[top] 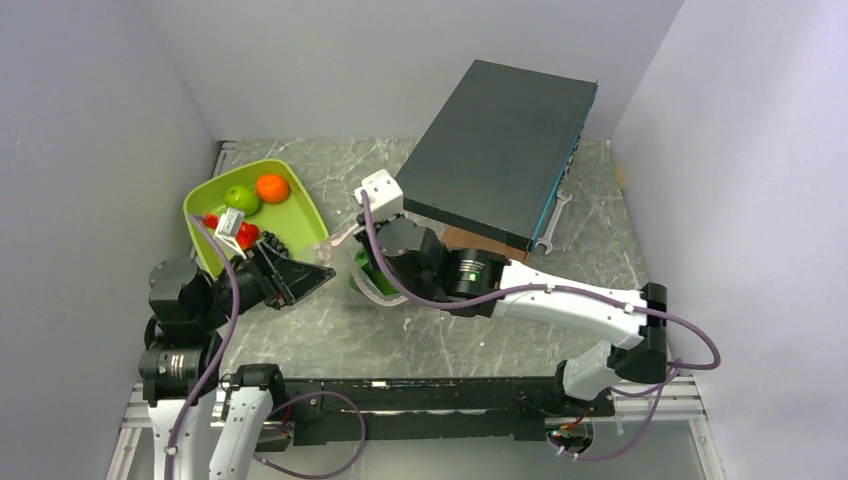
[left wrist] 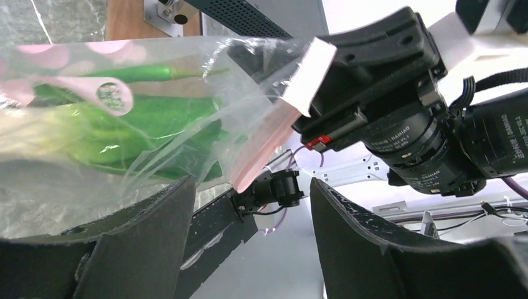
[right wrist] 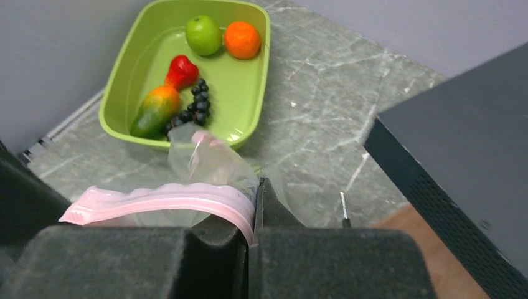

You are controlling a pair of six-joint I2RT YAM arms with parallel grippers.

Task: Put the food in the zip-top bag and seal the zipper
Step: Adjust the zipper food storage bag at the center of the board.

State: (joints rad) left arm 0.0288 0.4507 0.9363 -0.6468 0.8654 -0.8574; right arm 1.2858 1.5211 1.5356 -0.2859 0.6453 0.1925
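Right hand (right wrist: 252,208) is clenched on the zipper (right wrist: 155,200), pinching the pink strip at one end. The rest of the strip runs off sideways, wavy and slack. The zip-top bag (left wrist: 75,180) hangs from that grip over the middle of the surface (right wrist: 311,106), just beside the near right corner of the lime-green tray (right wrist: 233,81). Leafy greens (left wrist: 124,124) are inside the bag, visible through the clear plastic. Can't tell whether the mouth is sealed or parted.

Left hand (left wrist: 252,187) is released, fingers (left wrist: 155,237) spread wide with nothing between them, pointed toward the bag's side and the right hand. The plastic sits right by one finger; contact is not clear. From above, the left hand is high above the surface, next to the tray's near edge.

In the tray:
- The green apple (right wrist: 203,35) and orange fruit (right wrist: 242,39) sit side by side at the far end, close together.
- The red fruit (right wrist: 181,70) is mid-tray.
- The yellow-red fruit (right wrist: 154,110) lies just nearer than the red fruit, along one wall.
- The black grapes (right wrist: 196,106) lie in a string beside those two.

At the far right of the surface a dark box (top: 500,150) overhangs a brown block (top: 470,240). A wrench (top: 553,218) lies just beside the box's edge.
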